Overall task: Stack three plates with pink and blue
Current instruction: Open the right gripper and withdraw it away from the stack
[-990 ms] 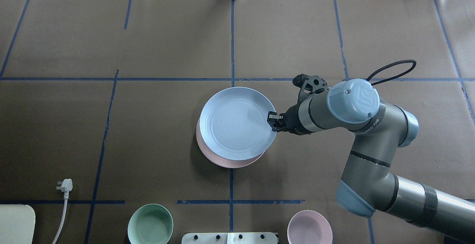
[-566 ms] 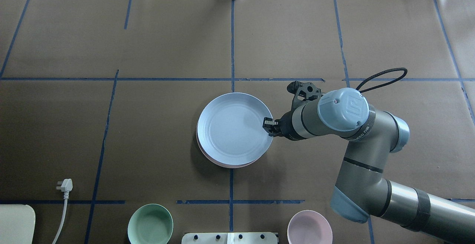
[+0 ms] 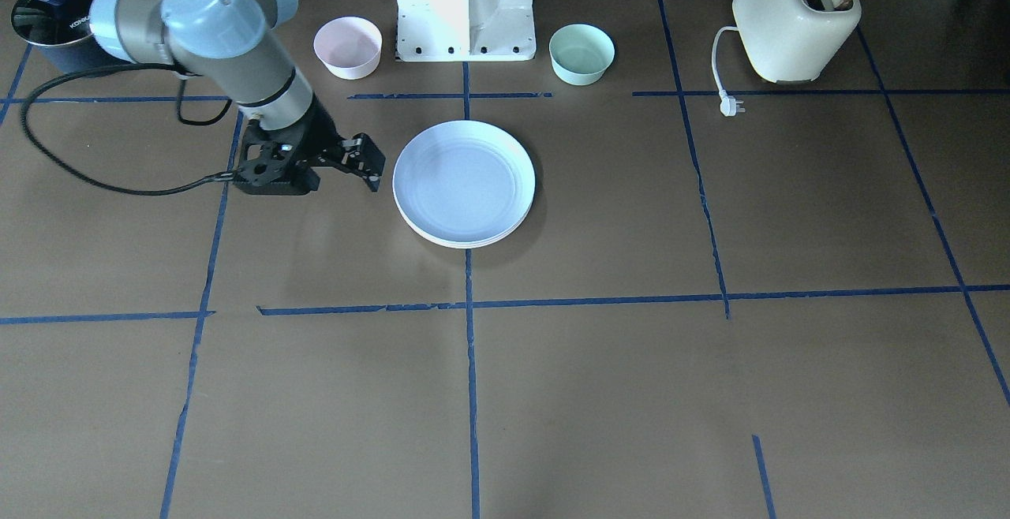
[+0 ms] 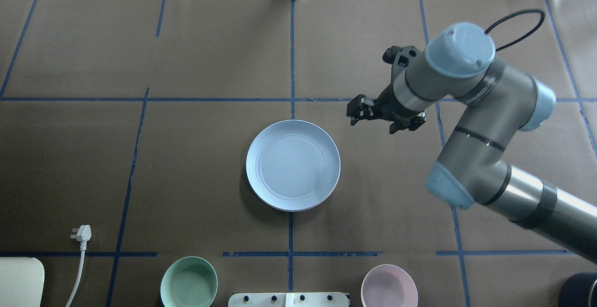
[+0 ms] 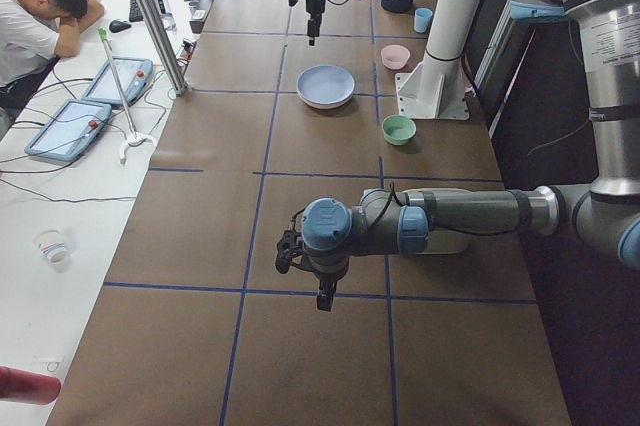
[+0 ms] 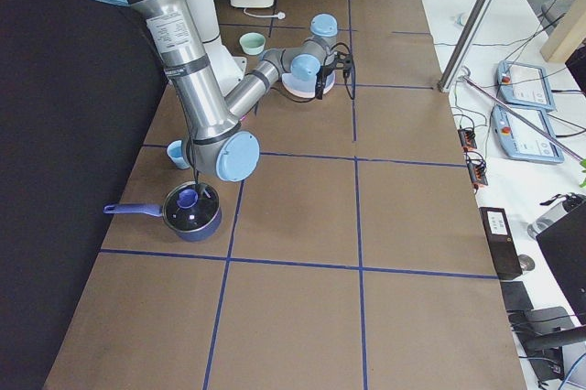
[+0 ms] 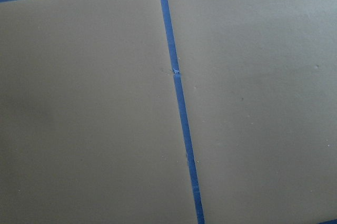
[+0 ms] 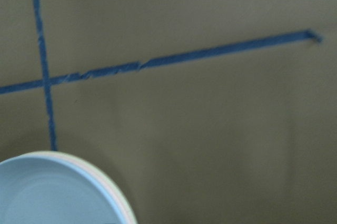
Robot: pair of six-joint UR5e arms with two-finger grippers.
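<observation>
The light blue plate [image 4: 293, 164] lies flat on top of a stack at the table's middle, and it also shows in the front view [image 3: 464, 180]. The plates under it are almost wholly hidden. Only a thin pale rim [image 3: 465, 244] shows below its edge, so I cannot tell the pink plate from the cream one. My right gripper [image 4: 357, 111] is open and empty. It hangs clear of the stack, beyond its far right edge. My left gripper [image 5: 322, 296] shows only in the exterior left view, far from the plates, and I cannot tell its state.
A mint-green bowl [image 4: 189, 281] and a pink bowl [image 4: 389, 286] stand at the near edge beside the robot base [image 3: 465, 6]. A toaster [image 3: 795, 18] with a loose plug [image 4: 81, 233] stands at my left. A dark pot [image 6: 190, 210] and a blue cup [image 6: 177, 154] stand at my right.
The blue plate came down square onto the pink plate. My right gripper let go of its rim, then moved away to the far right.
</observation>
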